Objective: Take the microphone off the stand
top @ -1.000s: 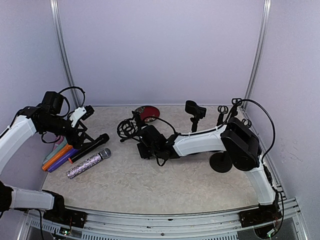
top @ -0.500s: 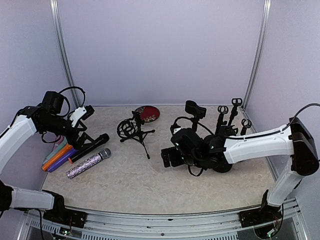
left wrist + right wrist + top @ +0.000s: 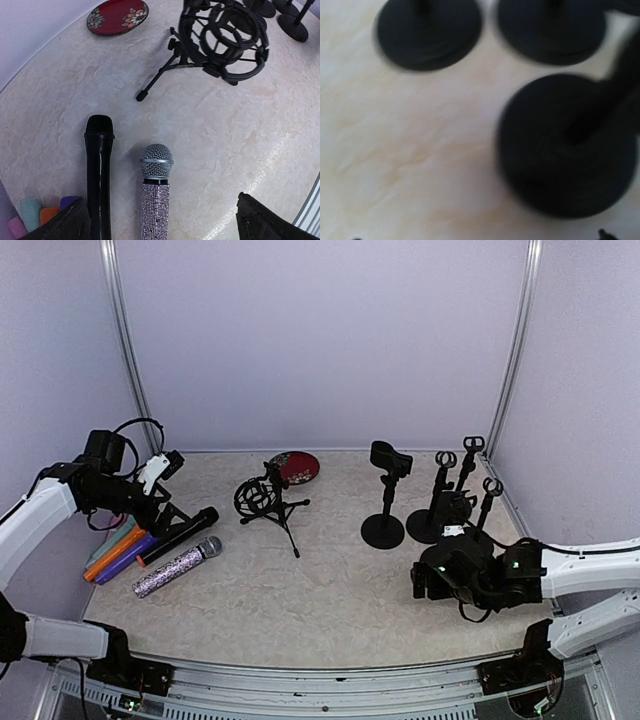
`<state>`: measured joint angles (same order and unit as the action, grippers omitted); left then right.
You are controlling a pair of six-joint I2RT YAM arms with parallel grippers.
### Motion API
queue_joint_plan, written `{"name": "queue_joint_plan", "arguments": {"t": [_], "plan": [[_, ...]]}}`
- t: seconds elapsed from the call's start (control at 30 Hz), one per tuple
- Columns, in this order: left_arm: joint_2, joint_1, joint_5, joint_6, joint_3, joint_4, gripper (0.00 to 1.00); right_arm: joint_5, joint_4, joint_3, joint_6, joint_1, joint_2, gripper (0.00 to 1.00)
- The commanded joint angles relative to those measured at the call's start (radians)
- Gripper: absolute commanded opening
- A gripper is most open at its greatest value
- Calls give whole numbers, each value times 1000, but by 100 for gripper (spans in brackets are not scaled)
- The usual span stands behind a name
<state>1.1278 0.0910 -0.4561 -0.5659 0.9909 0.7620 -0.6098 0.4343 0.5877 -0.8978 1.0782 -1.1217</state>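
Note:
A black microphone (image 3: 180, 533) and a glittery silver-purple microphone (image 3: 178, 567) lie side by side on the table at the left; both show in the left wrist view, the black one (image 3: 98, 175) and the glittery one (image 3: 156, 200). A black tripod stand with a ring shock mount (image 3: 262, 498) stands behind them, its ring empty (image 3: 225, 40). My left gripper (image 3: 172, 518) hovers open and empty above the two microphones (image 3: 165, 227). My right gripper (image 3: 422, 580) is low over the table at the front right, its fingertips wide apart at the bottom corners of the blurred wrist view (image 3: 479, 236), empty.
A clip stand on a round base (image 3: 385, 502) and four other stands (image 3: 462, 490) fill the back right; their black bases show blurred in the right wrist view (image 3: 570, 150). A red plate (image 3: 296, 467) lies at the back. Coloured sticks (image 3: 115, 550) lie at the far left.
My right arm has swung from beside the tripod stand across the table to the front right, empty. My left arm has barely moved. The microphones lie where they were.

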Motion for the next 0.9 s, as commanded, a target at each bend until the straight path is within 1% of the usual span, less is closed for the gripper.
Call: {"name": "queue_joint_plan", "arguments": {"t": [0.0,0.07,0.13,0.17,0.27,0.3,0.37,0.47,0.5,0.6,0.67,0.77,0.87], "plan": [[-5,-72,10,123,-110,-282,99,-92,-75,-83,91,-94,156,100],[-7,-108,23,169,-182,-421,99,-123,-166,-120,199,-129,233,100],[-6,-137,51,210,-262,-570,99,-148,-296,-175,324,-167,300,100],[-2,-149,68,229,-310,-637,99,-155,-361,-209,375,-197,324,100],[22,-169,120,272,-388,-841,99,-156,-569,-310,519,-274,361,100],[34,-172,126,294,-411,-890,99,-162,-635,-342,549,-301,362,100],[68,-175,137,331,-440,-976,99,-156,-737,-390,551,-384,364,100],[123,-177,138,379,-481,-1110,99,-131,-988,-482,578,-481,352,100],[142,-178,140,393,-489,-1151,99,-127,-1038,-500,569,-514,343,100],[207,-180,156,425,-502,-1247,99,-74,-1064,-492,513,-614,312,100],[240,-185,164,439,-506,-1310,99,-31,-1079,-470,530,-656,292,100],[284,-191,166,452,-514,-1377,99,-56,-1117,-417,676,-669,257,100],[319,-193,174,463,-514,-1413,99,-19,-1178,-407,773,-732,195,100]]}}
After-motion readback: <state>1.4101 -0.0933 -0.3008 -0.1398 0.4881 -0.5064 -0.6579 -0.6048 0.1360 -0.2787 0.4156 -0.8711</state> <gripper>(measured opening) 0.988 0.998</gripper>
